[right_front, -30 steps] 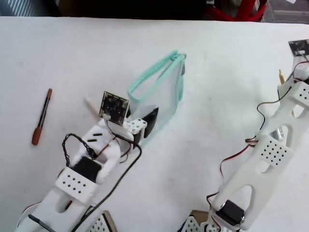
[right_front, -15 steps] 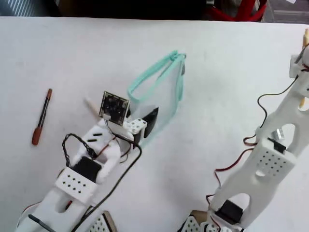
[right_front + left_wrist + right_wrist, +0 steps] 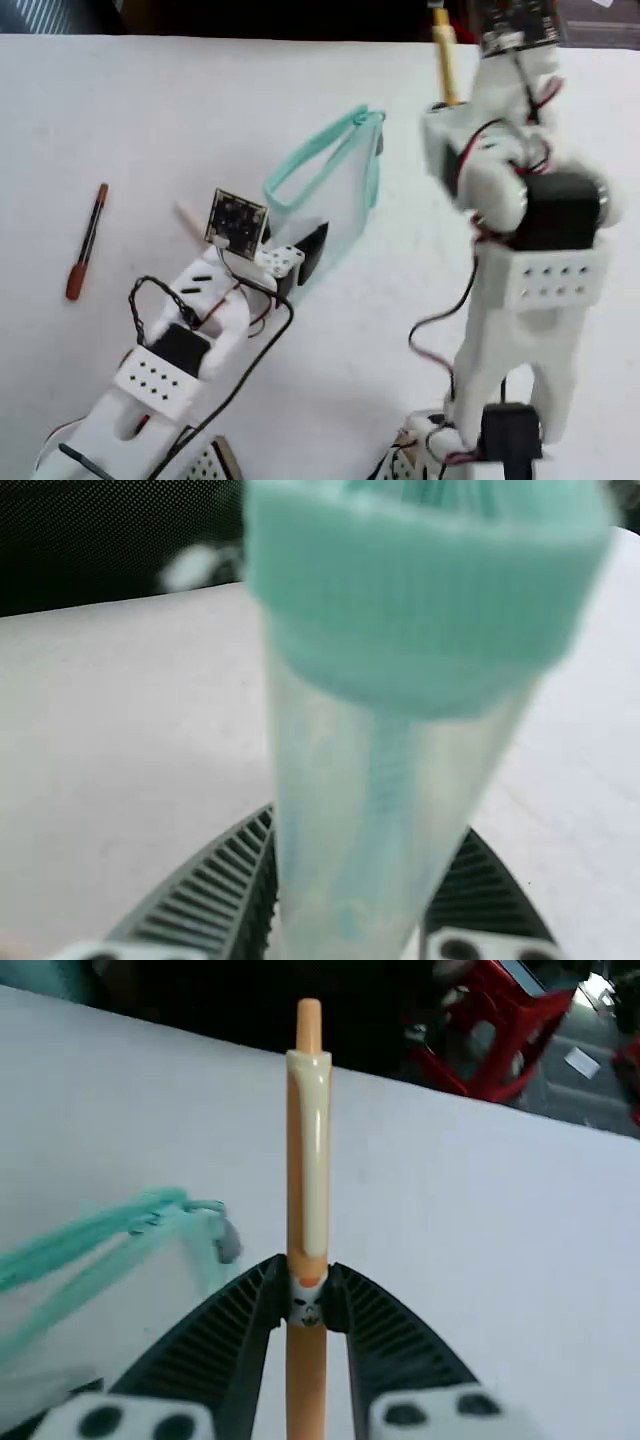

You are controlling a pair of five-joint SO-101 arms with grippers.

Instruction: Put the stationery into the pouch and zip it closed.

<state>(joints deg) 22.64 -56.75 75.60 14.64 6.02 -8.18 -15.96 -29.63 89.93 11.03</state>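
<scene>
The clear pouch (image 3: pixel 330 190) with teal trim stands on edge mid-table, its mouth open at the top. My left gripper (image 3: pixel 300 258) is shut on the pouch's near corner; the left wrist view has the teal edge (image 3: pixel 420 590) rising between the jaws of that gripper (image 3: pixel 350 920). My right gripper (image 3: pixel 445 105) is raised to the right of the pouch, shut on an orange pen (image 3: pixel 443 50). In the right wrist view the orange pen (image 3: pixel 306 1140) stands up between the jaws of the gripper (image 3: pixel 305 1298), with the pouch (image 3: pixel 110 1240) beside it. A red pen (image 3: pixel 85 240) lies at the far left.
A small beige stick-like thing (image 3: pixel 188 217) lies just left of the left arm's camera board. The white table (image 3: pixel 200 110) runs to a dark far edge; a red chair frame (image 3: pixel 480 1030) stands beyond it. Cables trail from both arms near the front edge.
The right arm has swung from the table's right edge toward the centre and risen, carrying the orange pen close to the pouch. Left arm, pouch and red pen have stayed put.
</scene>
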